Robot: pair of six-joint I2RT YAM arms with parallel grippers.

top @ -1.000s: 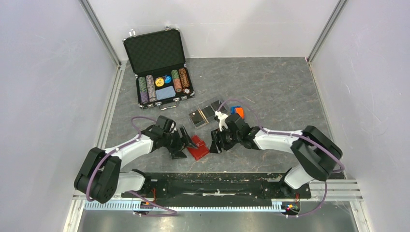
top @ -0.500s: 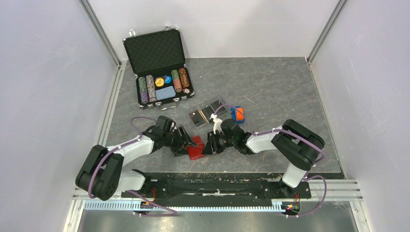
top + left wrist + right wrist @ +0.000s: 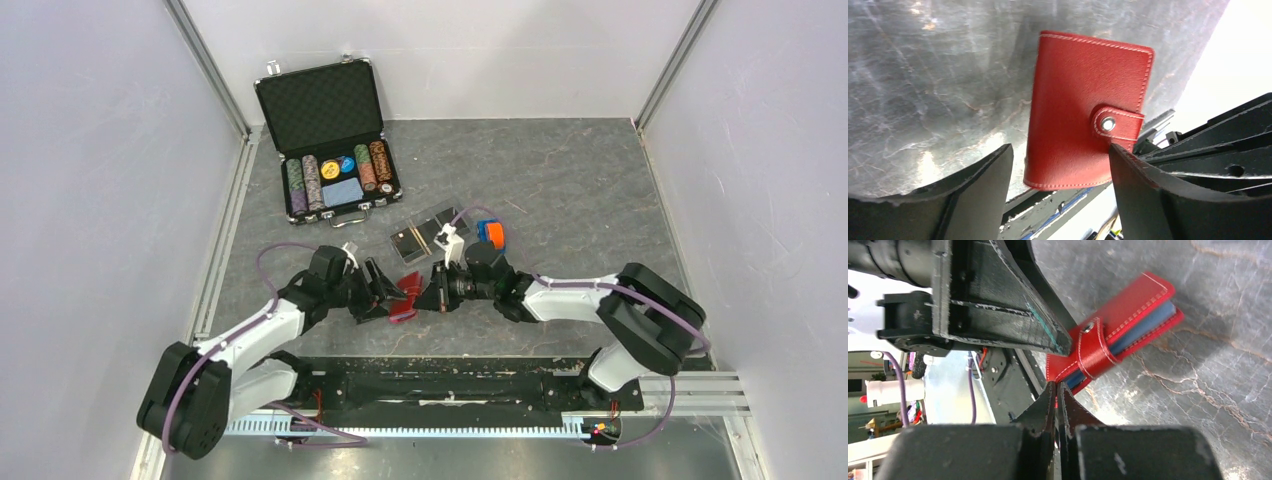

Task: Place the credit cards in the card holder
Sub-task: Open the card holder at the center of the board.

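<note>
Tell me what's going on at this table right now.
Both arms are at the red wallet near the front of the table. The left claw stands open around its lower edge. The right claw is shut with its tips at the wallet's corner; whether it pinches the wallet I cannot tell. The wallet's snap tab is fastened. A clear tray with dark cards sits just behind, untouched.

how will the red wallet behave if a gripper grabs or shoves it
The red wallet looks like soft stitched leather, so it would probably flex rather than stay rigid. Its snap tab is fastened over blue-grey contents, so it likely stays shut but feels springy when squeezed. Being flat-sided, it should slide rather than roll.
</note>
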